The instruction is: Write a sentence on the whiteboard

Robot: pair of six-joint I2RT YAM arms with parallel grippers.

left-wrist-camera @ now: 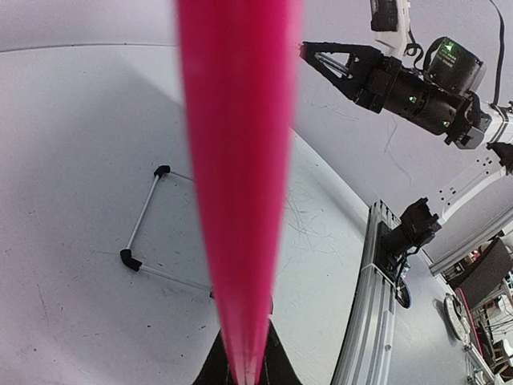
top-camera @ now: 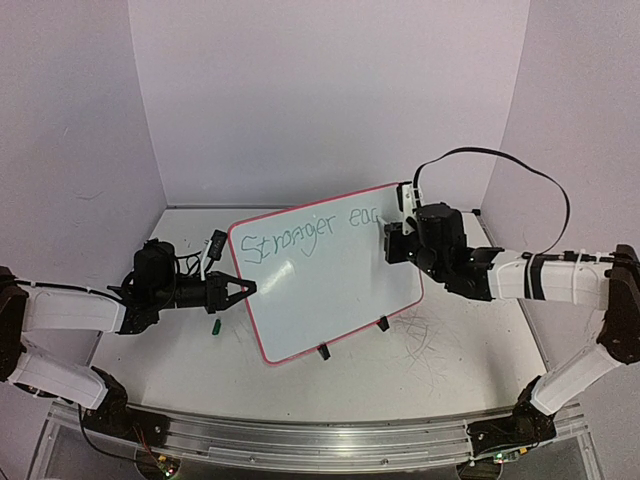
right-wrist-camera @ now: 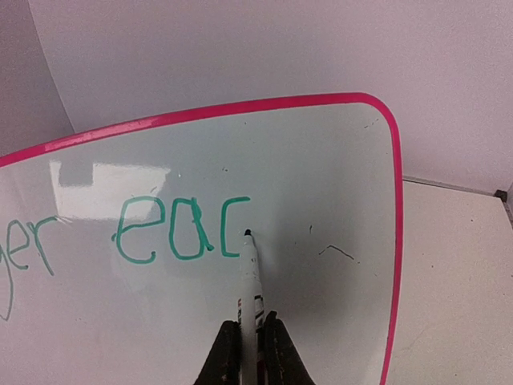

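Glossy white, with rounded corners and a thin red-pink rim, the whiteboard [top-camera: 335,295] was seen at the centre of the top view on a scuffed matte table [top-camera: 440,355], two black clip feet on its lower edge. Its left edge was pinched by the left gripper [top-camera: 246,289], fingers pressed onto the rim. The sentence [top-camera: 305,240], in thin green cursive, read "Stronger eac" along the upper part. A small green object [top-camera: 214,326] lay lower left of the board.

In the left wrist view, the rim was shown as a blurred pink band clamped between dark fingers at the bottom.

In the right wrist view, a slim white marker [right-wrist-camera: 251,277] was pinched by the right gripper [right-wrist-camera: 250,337], its tip touching the board just right of the "c".
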